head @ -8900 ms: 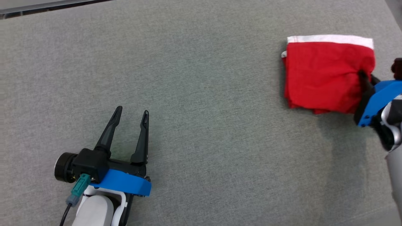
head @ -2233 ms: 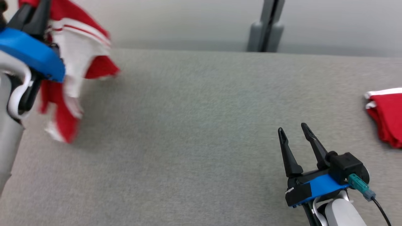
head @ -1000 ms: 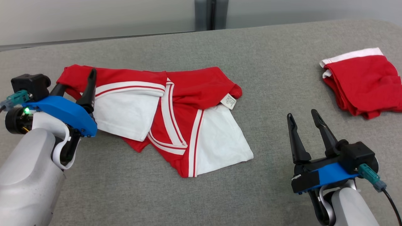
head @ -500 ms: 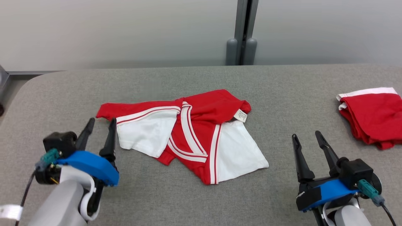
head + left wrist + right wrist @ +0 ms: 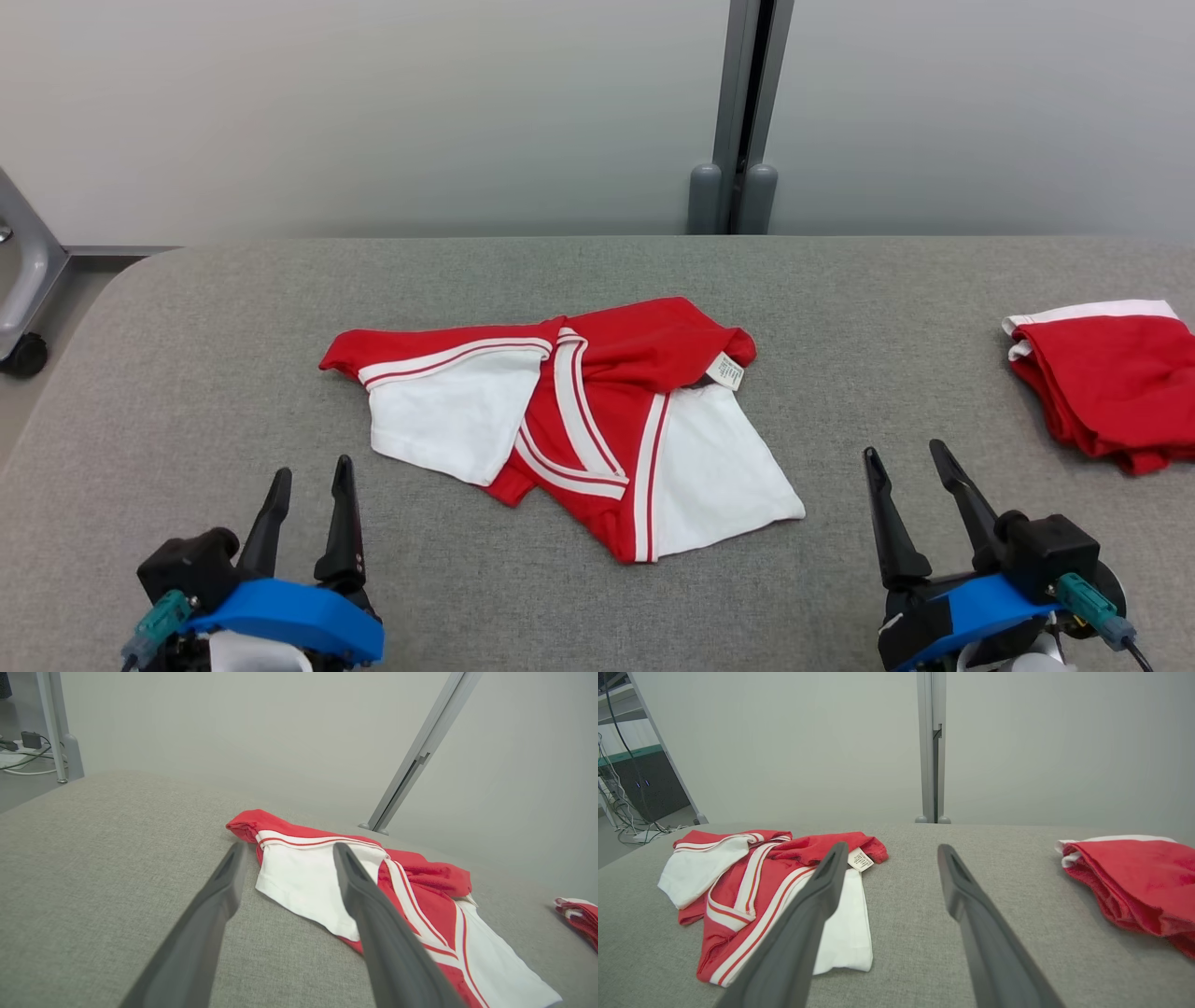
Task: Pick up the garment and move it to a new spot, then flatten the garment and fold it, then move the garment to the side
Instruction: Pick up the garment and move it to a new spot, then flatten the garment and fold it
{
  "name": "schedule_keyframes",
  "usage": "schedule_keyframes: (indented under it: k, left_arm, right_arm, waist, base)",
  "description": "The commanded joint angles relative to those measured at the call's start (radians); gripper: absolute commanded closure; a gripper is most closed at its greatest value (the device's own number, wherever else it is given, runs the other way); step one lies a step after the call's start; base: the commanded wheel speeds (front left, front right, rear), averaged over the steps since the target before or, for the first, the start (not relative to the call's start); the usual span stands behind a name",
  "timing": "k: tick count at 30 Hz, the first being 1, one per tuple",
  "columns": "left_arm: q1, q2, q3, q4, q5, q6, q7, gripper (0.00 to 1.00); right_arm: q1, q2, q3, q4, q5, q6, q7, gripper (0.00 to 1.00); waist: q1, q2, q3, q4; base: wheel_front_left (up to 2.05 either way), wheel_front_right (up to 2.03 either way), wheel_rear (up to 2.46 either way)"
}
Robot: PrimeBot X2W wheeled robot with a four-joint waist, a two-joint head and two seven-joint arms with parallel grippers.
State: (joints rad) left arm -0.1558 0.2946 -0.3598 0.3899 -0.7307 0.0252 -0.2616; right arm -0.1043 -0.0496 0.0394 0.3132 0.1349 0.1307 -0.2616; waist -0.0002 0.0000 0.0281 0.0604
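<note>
Since half a second earlier, the left gripper (image 5: 312, 467) has drawn back from the garment's (image 5: 579, 420) left sleeve. It now sits near the front edge of the table (image 5: 187, 392), fingers spread and holding nothing. Right gripper (image 5: 904, 450): likewise spread and empty, at the front right. Garment: red with white panels and stripes, lying crumpled and unfolded at the table's middle, touching neither gripper. Folded cloth (image 5: 1102, 383): red with a white band, at the right edge, well apart from the garment. Open grey surface lies left of the garment as far as the rounded left corner, behind it to the back edge, and between it and the folded cloth. Beyond the back edge stand a pale wall and a grey post (image 5: 742, 112); off the left corner, a caster (image 5: 23, 355). The left wrist view adds cables (image 5: 23, 760) on the floor past the table. The right wrist view adds a dark cabinet (image 5: 649, 793) with hanging wires, and shows the garment's label (image 5: 860, 859) more closely.
</note>
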Motion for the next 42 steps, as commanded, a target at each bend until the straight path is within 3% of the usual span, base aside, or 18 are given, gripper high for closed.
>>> schedule_keyframes:
  k: [1,13,36,42]
  left_arm:
    - [0.031,-0.014,0.021,-0.024,0.024,0.003,-0.004,0.00]
    - [0.171,-0.091,0.091,-0.078,0.163,-0.018,-0.005,0.00]
    - [0.161,-0.146,0.148,-0.049,0.234,-0.072,-0.005,0.00]
    - [0.130,-0.158,0.123,-0.054,0.266,-0.079,-0.005,0.00]
  right_arm:
    - [0.018,-0.002,0.001,0.005,0.006,0.000,-0.004,0.00]
    - [0.035,-0.002,0.017,0.025,0.026,0.000,-0.005,0.00]
    - [0.018,-0.002,0.021,0.044,0.026,0.000,-0.005,0.00]
    - [-0.001,-0.002,0.016,0.038,0.014,0.000,-0.005,0.00]
  waist:
    - [0.0002,0.0000,-0.006,-0.003]
    - [0.0002,0.0000,-0.020,-0.012]
    - [0.0002,0.0000,-0.009,-0.011]
    - [0.0002,0.0000,0.014,-0.016]
  base:
    - [0.00,0.00,0.00]
    - [0.00,0.00,0.00]
    - [0.00,0.00,0.00]
    - [0.00,0.00,0.00]
